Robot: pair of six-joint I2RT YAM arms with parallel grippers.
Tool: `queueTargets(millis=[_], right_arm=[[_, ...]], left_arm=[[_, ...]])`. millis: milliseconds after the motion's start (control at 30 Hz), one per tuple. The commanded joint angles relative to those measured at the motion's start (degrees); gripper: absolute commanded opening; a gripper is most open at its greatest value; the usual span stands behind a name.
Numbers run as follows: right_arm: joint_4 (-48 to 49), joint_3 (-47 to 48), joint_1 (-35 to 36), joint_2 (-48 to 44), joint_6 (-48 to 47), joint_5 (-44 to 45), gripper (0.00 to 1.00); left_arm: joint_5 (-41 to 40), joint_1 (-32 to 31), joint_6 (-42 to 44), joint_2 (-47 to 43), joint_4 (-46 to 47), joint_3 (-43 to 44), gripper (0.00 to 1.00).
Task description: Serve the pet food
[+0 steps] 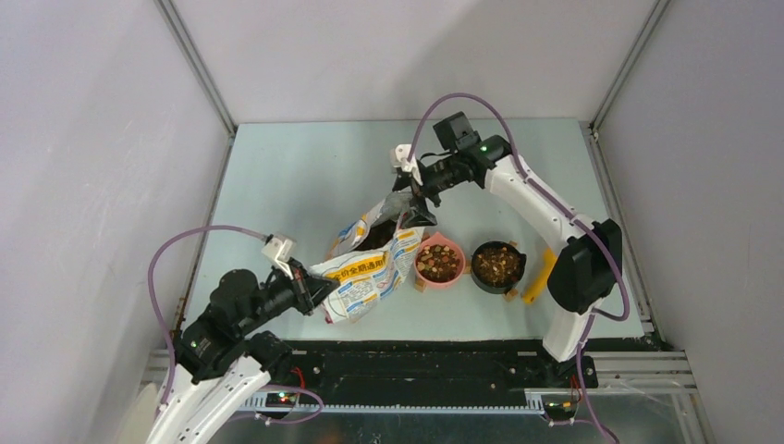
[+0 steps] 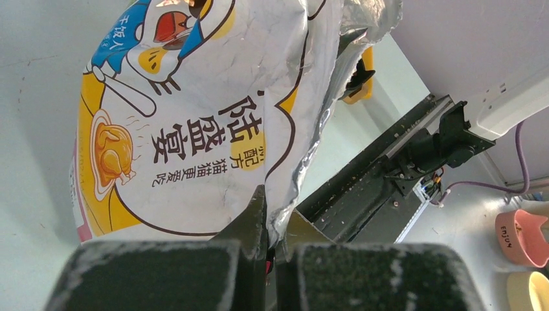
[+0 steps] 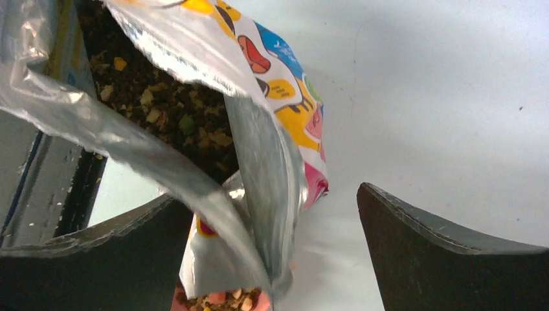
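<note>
foil bag (image 1: 368, 273) pinched in our left gripper (image 1: 319, 289), right gripper (image 1: 413, 205) spread beside its mouth. pet food (image 1: 438, 264) looks served; next, close right gripper on bag's mouth.

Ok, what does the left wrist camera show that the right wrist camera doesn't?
Only the left wrist view: the bag seen from its printed cat side, the left fingers pinched shut on its edge, and the black rail beyond.
Only the right wrist view: the kibble inside the bag's open mouth, and the right fingers spread wide on either side of the foil lip, not gripping it.
Both views: the same bag and its silver foil lining.
</note>
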Motion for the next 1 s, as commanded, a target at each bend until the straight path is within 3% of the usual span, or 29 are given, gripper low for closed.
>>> queueTargets(millis=[0, 100, 167, 233, 300, 333, 600, 733, 933, 967], right_arm=[[3.2, 2.9, 2.2, -1.2, -2.5, 2.9, 0.99], [-4.6, 7.1, 4.3, 0.9, -6.7, 2.8, 0.92], [-11.6, 10.8, 5.2, 2.7, -10.4, 3.2, 0.81], [-17.7, 14.5, 5.4, 4.5, -12.6, 3.6, 0.57], [-21.5, 16.3, 5.2, 5.3, -13.1, 3.9, 0.08], [-22.3, 16.3, 4.9, 5.1, -12.9, 4.2, 0.03], [-19.8, 11.7, 0.3, -1.2, -11.0, 2.9, 0.0], [-19.1, 8.0, -0.1, -4.1, -11.6, 2.9, 0.0], [-17.6, 4.2, 4.8, -5.5, -11.0, 6.0, 0.0], [-16.3, 3.8, 5.6, -5.7, -10.0, 6.6, 0.0]], left_arm=[[6.8, -0.4, 0.0, -2.0, 3.5, 2.8, 0.0], [6.2, -0.4, 0.0, -2.1, 3.6, 2.8, 0.0], [4.8, -0.4, -0.1, -2.2, 3.0, 3.3, 0.0], [-0.5, -0.4, -1.7, -2.9, 2.3, 3.2, 0.0], [-7.8, -0.4, -4.0, -3.7, 1.6, 2.8, 0.0], [-10.7, -0.4, -4.5, -4.0, 1.2, 2.9, 0.0], [-24.7, -0.4, -8.9, -17.0, -5.2, 5.3, 0.0], [-28.5, -0.4, -11.3, -18.9, -8.7, 6.4, 0.0], [-20.2, -0.4, -9.5, -13.8, -3.3, 5.0, 0.0], [-17.3, -0.4, -9.0, -13.0, -2.5, 4.9, 0.05]])
